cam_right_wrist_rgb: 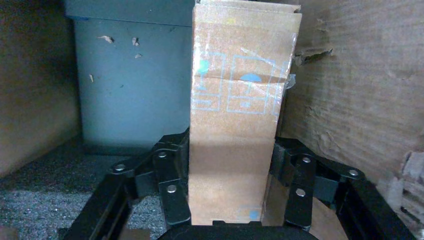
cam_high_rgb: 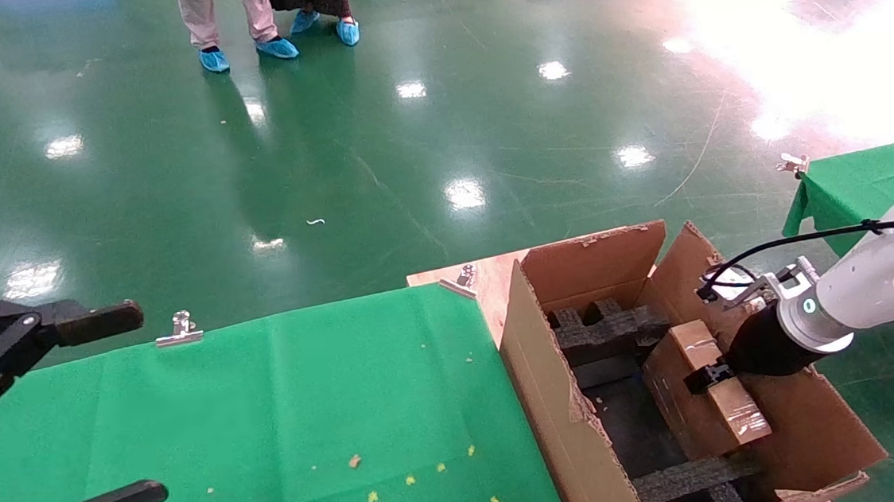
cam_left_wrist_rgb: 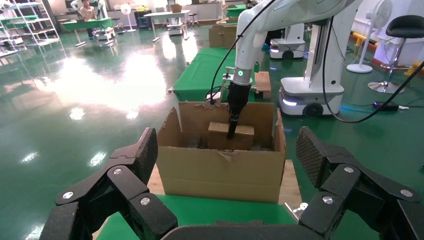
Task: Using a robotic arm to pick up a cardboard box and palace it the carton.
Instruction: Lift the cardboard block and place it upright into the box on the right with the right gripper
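Note:
The white robotic arm [cam_high_rgb: 880, 281] reaches into the large brown carton [cam_high_rgb: 536, 372] at the right of the green table. My right gripper [cam_high_rgb: 708, 378] is opening around the small cardboard box [cam_high_rgb: 735, 412], with a finger [cam_right_wrist_rgb: 172, 180] at each long side of it [cam_right_wrist_rgb: 235, 125]. The box is tilted on edge inside the carton, near the right wall and above the black foam blocks [cam_high_rgb: 605, 330]. In the left wrist view the box [cam_left_wrist_rgb: 245, 137] shows inside the carton [cam_left_wrist_rgb: 220, 170]. My left gripper [cam_high_rgb: 120, 408] is open and empty, parked at the table's left [cam_left_wrist_rgb: 226, 150].
The green cloth table [cam_high_rgb: 268, 409] has metal clips [cam_high_rgb: 179, 329] on its far edge and small scraps near the front. A second green table [cam_high_rgb: 864, 178] stands at the right. People's feet [cam_high_rgb: 271, 45] are far off on the green floor.

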Action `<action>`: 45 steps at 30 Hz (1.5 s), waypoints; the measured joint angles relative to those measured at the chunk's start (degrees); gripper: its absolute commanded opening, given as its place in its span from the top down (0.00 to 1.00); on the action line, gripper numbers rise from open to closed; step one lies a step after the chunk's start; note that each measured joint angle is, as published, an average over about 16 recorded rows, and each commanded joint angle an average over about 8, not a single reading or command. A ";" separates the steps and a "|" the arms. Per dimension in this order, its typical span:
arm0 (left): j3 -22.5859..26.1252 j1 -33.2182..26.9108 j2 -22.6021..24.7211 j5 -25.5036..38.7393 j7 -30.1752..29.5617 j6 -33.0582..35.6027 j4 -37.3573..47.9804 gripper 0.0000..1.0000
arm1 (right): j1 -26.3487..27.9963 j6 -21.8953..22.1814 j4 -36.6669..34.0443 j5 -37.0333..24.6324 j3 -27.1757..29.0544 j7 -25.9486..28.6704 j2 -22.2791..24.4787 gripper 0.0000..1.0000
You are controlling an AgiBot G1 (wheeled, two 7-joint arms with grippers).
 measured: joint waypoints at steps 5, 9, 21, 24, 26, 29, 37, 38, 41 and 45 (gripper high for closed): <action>0.01 -0.01 0.00 0.00 0.01 0.00 0.01 0.00 | 0.19 -0.05 0.07 -0.08 -0.03 -0.02 0.00 0.00; 0.02 -0.02 0.00 -0.01 0.02 0.01 0.02 0.00 | 0.38 -0.14 0.08 -0.14 -0.06 -0.09 -0.03 0.00; 0.06 -0.03 -0.01 -0.03 0.04 0.00 0.03 0.00 | 1.69 -0.13 0.19 -0.42 -0.14 -0.49 -0.03 0.00; 0.07 -0.03 -0.02 -0.04 0.04 0.00 0.04 0.00 | 2.65 0.17 0.28 -0.48 -0.07 -0.87 -0.03 0.00; 0.08 -0.04 -0.02 -0.04 0.05 -0.01 0.04 0.00 | 3.57 0.53 0.43 -0.49 0.05 -1.28 -0.01 0.00; 0.09 -0.04 -0.02 -0.05 0.05 -0.01 0.04 0.00 | 5.41 1.33 1.03 -0.33 0.43 -2.38 0.11 0.00; 0.11 -0.04 -0.03 -0.07 0.06 -0.02 0.04 0.00 | 12.26 4.74 6.67 1.53 3.10 -8.34 1.90 0.00; 0.12 -0.04 -0.03 -0.07 0.07 -0.02 0.04 0.00 | 13.15 5.21 7.86 1.93 3.60 -9.27 2.29 0.00; 0.13 -0.05 -0.04 -0.08 0.07 -0.03 0.04 0.00 | 15.61 6.53 12.12 3.36 5.28 -12.15 3.82 0.00; 0.14 -0.05 -0.04 -0.08 0.08 -0.03 0.04 0.00 | 18.13 7.96 18.99 5.71 7.78 -15.82 6.51 0.00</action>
